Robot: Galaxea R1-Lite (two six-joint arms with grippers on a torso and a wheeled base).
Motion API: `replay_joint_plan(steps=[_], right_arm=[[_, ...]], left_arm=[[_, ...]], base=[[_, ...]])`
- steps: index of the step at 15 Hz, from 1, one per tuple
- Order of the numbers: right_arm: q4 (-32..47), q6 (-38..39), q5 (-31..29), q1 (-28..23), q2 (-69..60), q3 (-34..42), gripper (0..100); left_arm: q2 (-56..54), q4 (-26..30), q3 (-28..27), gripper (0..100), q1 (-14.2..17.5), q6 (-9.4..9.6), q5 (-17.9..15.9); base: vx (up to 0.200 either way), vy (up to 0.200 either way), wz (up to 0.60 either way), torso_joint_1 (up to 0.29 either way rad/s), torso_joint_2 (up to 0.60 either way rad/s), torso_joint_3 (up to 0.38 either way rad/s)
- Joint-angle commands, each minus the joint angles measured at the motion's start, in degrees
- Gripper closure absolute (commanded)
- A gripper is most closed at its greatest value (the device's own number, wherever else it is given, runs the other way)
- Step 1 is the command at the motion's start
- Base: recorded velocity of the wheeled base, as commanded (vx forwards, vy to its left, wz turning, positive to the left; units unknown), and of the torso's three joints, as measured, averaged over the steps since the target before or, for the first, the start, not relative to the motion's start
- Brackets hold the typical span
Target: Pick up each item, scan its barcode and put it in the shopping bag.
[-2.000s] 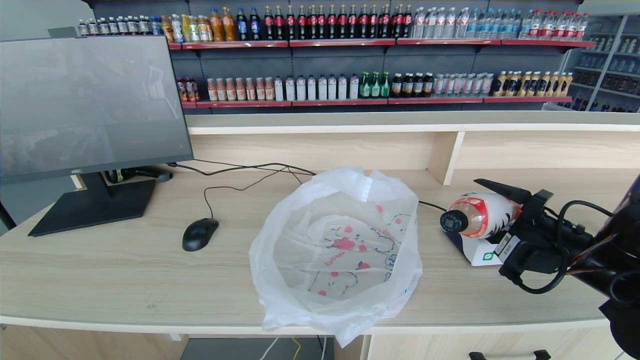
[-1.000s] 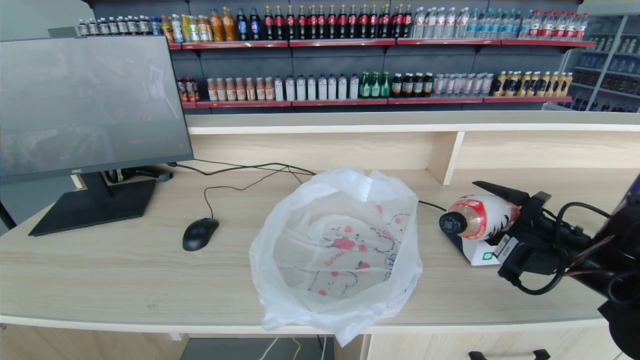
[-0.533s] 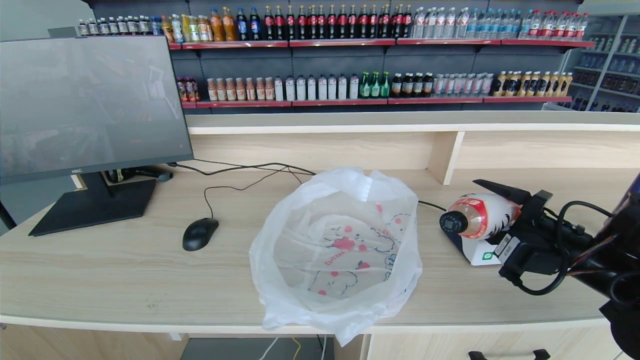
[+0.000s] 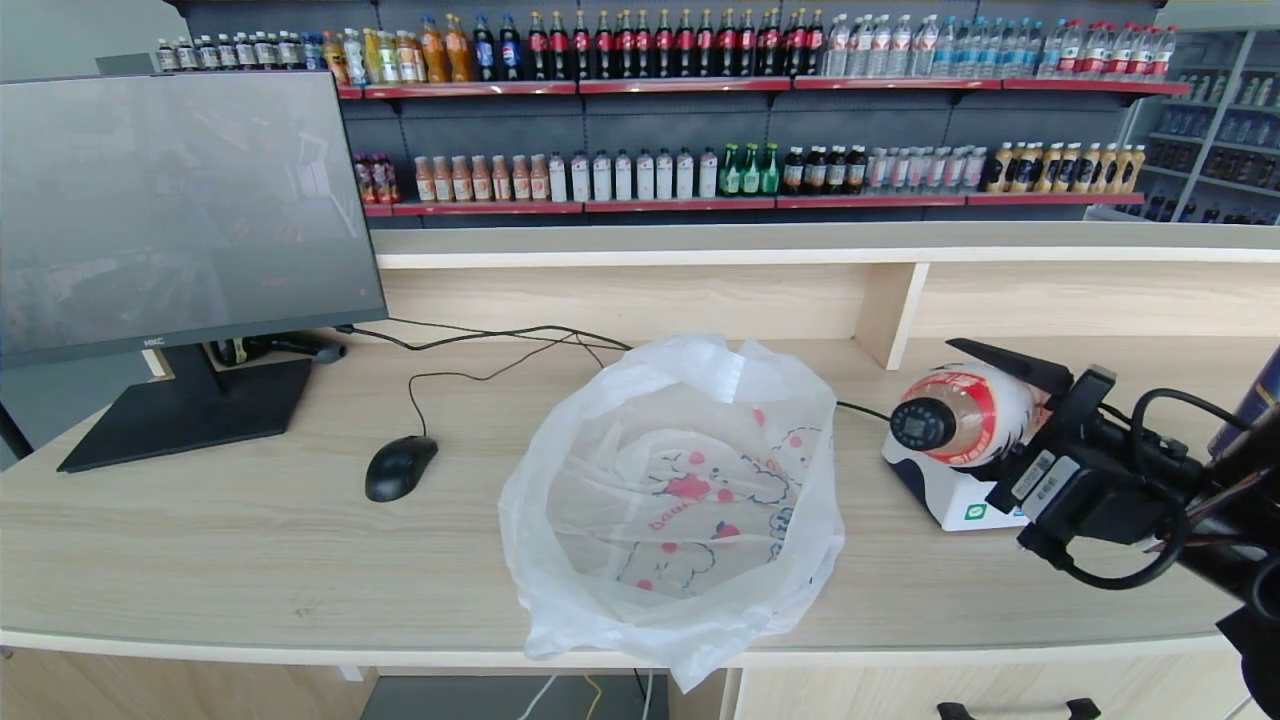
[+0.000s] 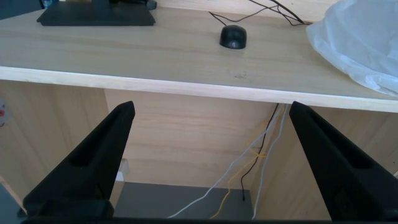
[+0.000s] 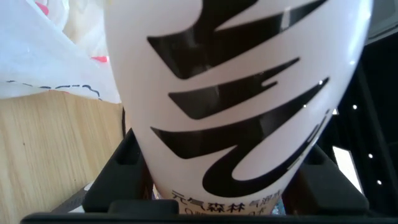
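My right gripper (image 4: 990,405) is shut on a white bottle (image 4: 965,412) with black stripes, a red label and a dark cap. It holds the bottle on its side just above the small white scanner (image 4: 950,497) at the counter's right, cap pointing toward the bag. The same bottle (image 6: 249,99) fills the right wrist view, between the gripper's jaws. A translucent shopping bag (image 4: 680,500) with cartoon print stands open in the middle of the counter. My left gripper (image 5: 208,162) hangs open below the counter's front edge (image 5: 186,87), its two dark fingers (image 5: 87,162) wide apart and holding nothing.
A monitor (image 4: 180,210) on a black stand sits at the counter's left, with a black mouse (image 4: 398,467) and loose cables (image 4: 480,345) near it. A raised wooden ledge (image 4: 820,250) runs behind the counter. Shelves of bottles (image 4: 700,60) line the back wall.
My right gripper has lifted the bottle slightly and turned its cap more toward the camera, still above the scanner. The bag and the rest of the counter are unchanged.
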Motion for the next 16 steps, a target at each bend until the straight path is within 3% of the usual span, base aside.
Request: replay_joint_plan(steps=[1, 6, 9, 11, 14, 16], right_arm=[[-0.08, 3.17, 0.03, 2.51, -3.69, -0.52, 100], [-0.08, 15.12, -0.67, 6.03, -8.34, 1.41, 100], [-0.08, 27.07, -10.95, 13.76, -13.0, 9.58, 100], [-0.08, 34.1, -16.23, 18.77, -15.55, 10.2, 100], [-0.08, 49.75, -26.95, 20.44, -18.19, 9.76, 100], [-0.08, 55.46, -27.74, 20.44, -18.8, 10.81, 100]], left_arm=[[-0.02, 0.01, -0.06, 0, 0.04, -0.02, 0.0], [-0.02, 0.01, -0.06, 0, 0.04, 0.25, 0.0], [-0.02, 0.01, -0.06, 0, -0.05, 0.42, 0.0], [-0.02, 0.01, -0.06, 0, -0.05, 0.42, 0.0], [-0.02, 0.01, -0.06, 0, -0.05, 0.42, 0.0], [-0.02, 0.01, -0.06, 0, -0.05, 0.33, 0.0]], base=[[0.0, 0.0, 0.0, 0.0, 0.0, 0.0], [0.0, 0.0, 0.0, 0.0, 0.0, 0.0], [0.0, 0.0, 0.0, 0.0, 0.0, 0.0], [0.0, 0.0, 0.0, 0.0, 0.0, 0.0], [0.0, 0.0, 0.0, 0.0, 0.0, 0.0], [0.0, 0.0, 0.0, 0.0, 0.0, 0.0]])
